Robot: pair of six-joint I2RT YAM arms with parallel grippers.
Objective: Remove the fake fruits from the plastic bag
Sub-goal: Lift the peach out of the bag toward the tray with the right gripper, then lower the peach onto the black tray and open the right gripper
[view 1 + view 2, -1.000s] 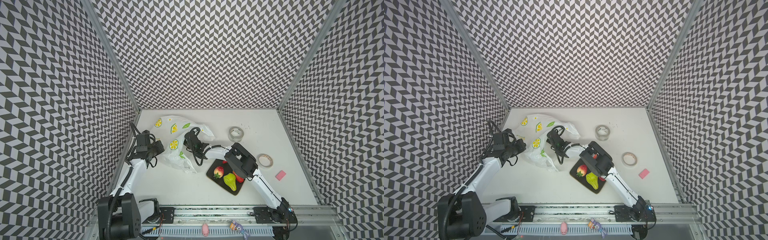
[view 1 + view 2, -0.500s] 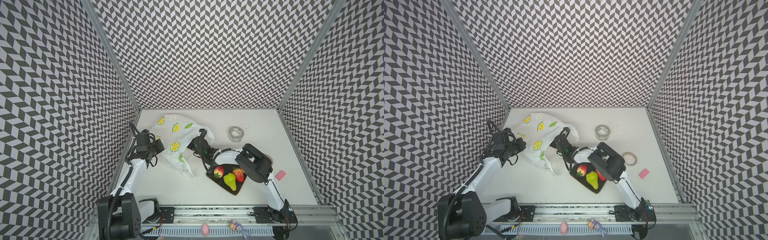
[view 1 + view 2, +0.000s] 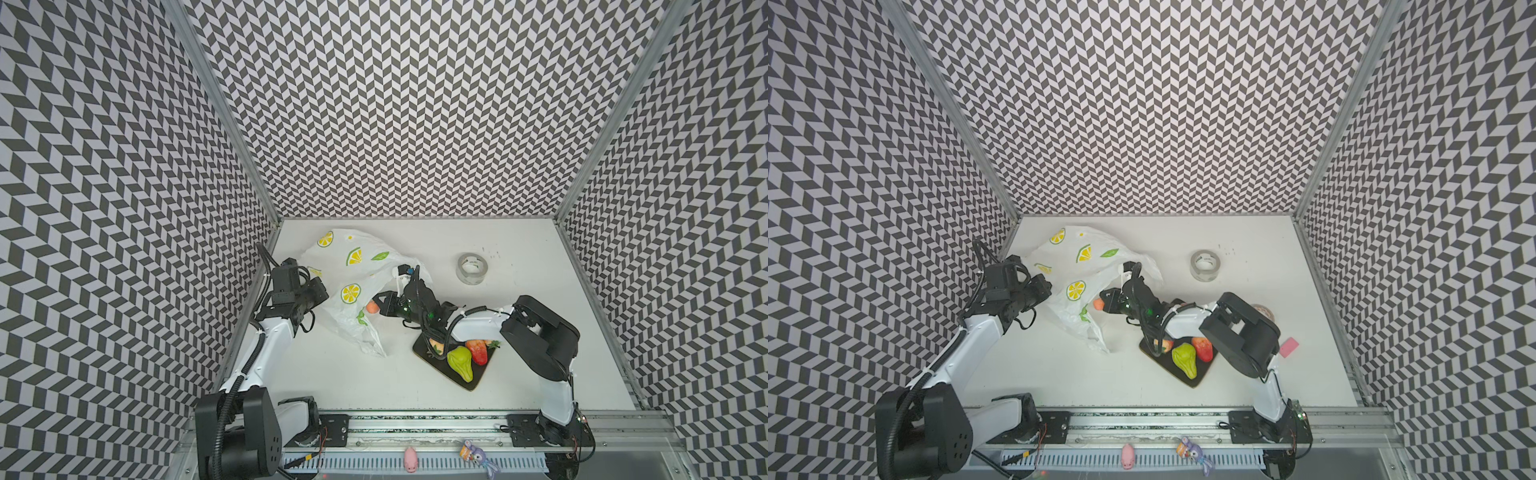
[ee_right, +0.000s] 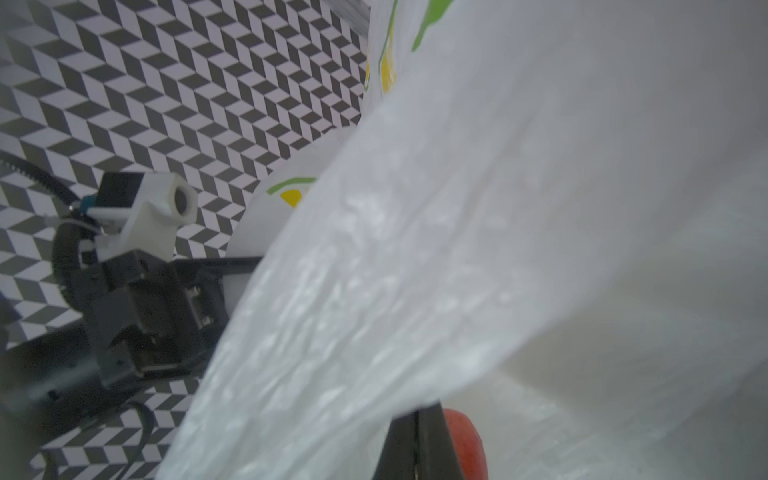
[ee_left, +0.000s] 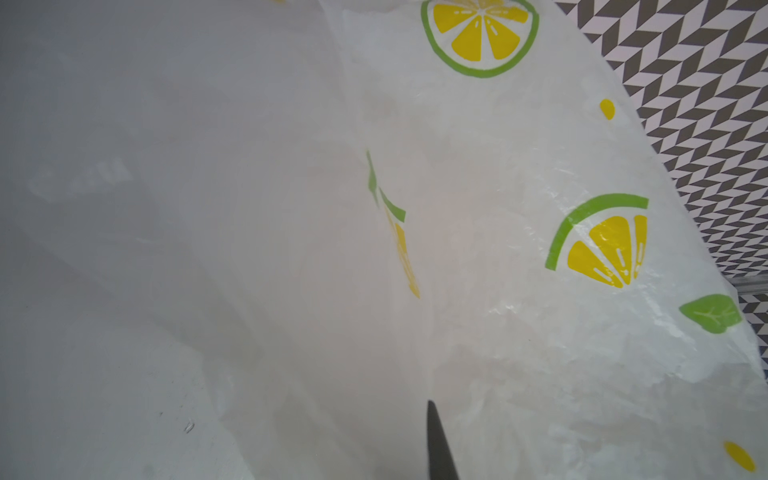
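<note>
Plastic bag [image 3: 353,282] was held up at the back left of the worktop [image 3: 332,382], between the two arms, with its lower end trailing on the surface. The left jaws were pressed together on its left edge, and the right jaws were pinched shut on its right edge. A small red fruit [image 3: 372,306] sat just beside the right jaws' tip, against the film. A green pear [image 3: 460,362] and a strawberry [image 3: 478,351] lay touching on a dark tray [image 3: 477,377], right of the bag
</note>
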